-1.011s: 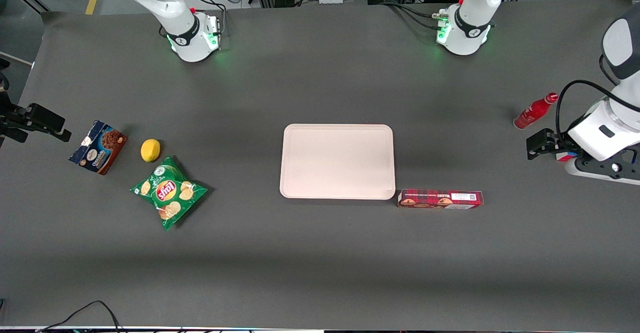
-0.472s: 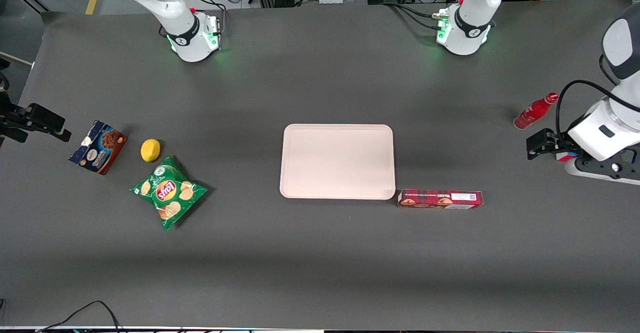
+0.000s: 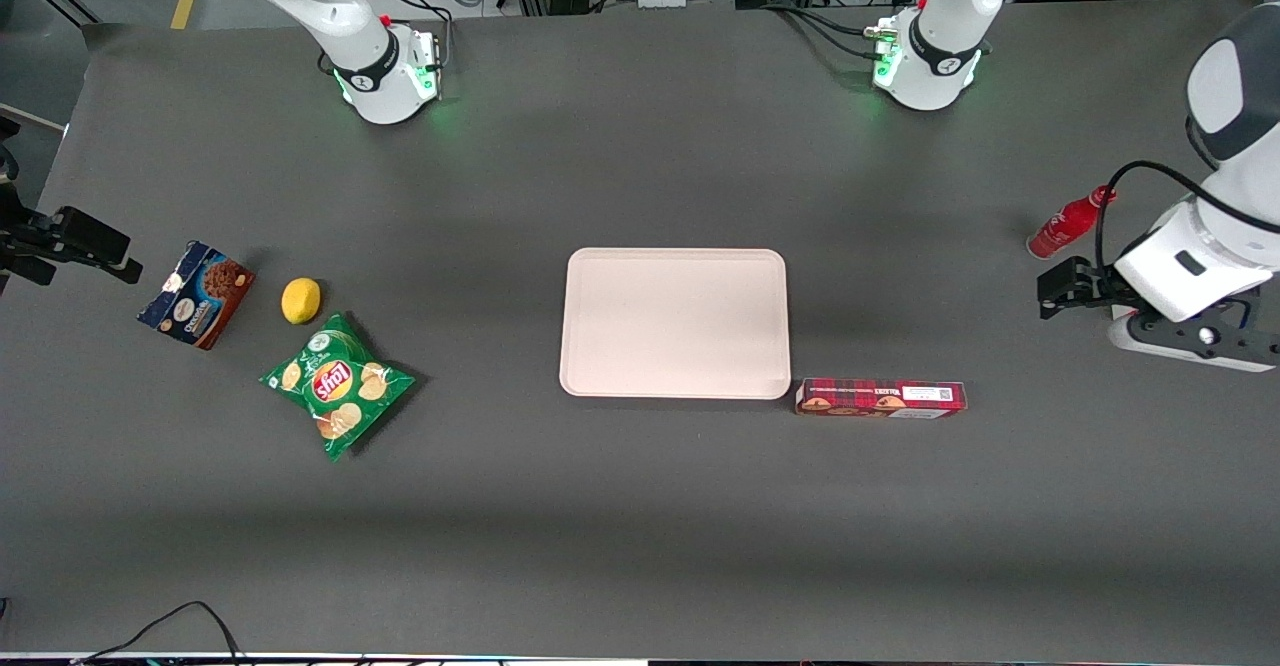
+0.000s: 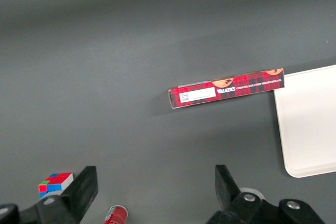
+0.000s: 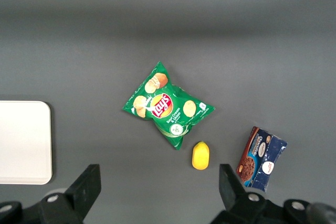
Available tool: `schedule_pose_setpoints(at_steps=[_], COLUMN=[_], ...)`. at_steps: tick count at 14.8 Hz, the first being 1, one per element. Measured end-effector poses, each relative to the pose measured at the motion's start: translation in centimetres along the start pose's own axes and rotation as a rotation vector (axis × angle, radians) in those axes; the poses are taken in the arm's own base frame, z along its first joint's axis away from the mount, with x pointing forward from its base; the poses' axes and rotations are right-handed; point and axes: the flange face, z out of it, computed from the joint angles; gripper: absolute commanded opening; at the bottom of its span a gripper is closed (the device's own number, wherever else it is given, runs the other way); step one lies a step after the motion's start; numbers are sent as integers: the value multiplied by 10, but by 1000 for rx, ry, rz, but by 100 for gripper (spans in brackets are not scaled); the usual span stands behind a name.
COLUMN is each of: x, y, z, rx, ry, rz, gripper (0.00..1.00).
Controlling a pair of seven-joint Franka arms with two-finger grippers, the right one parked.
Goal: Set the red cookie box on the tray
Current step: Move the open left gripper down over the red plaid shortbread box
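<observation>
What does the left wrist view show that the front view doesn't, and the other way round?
Only the left wrist view: a colored cube beside the open gripper.
Only the front view: the chips bag, lemon and blue cookie box toward the parked arm's end, plus both arm bases.
Both: the red cookie box lying flat on the table just off the tray, the red bottle, and the gripper, apart from the box.
</observation>
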Motion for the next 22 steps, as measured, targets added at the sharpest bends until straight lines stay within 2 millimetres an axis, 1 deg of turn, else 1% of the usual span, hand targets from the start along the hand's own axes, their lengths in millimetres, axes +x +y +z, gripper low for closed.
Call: schedule_pose_setpoints(at_steps=[3, 7, 8, 10, 12, 13, 14, 18, 20, 22], x=[12, 29, 31, 36, 38, 39, 40, 52, 61, 65], y=[17, 20, 25, 48, 74, 83, 88, 83, 81, 83], z=[17, 43, 51, 64, 73, 76, 78, 87, 99, 113], rx=[-14, -32, -34, -17, 17, 24, 22, 21, 32, 36], ry=[-11, -37, -48, -70, -86, -92, -94, -33, 13, 32], rz=[31, 47, 66, 144, 276, 372, 479, 916, 1114, 1229], gripper=[100, 100, 100, 100, 100, 100, 100, 100, 100, 100])
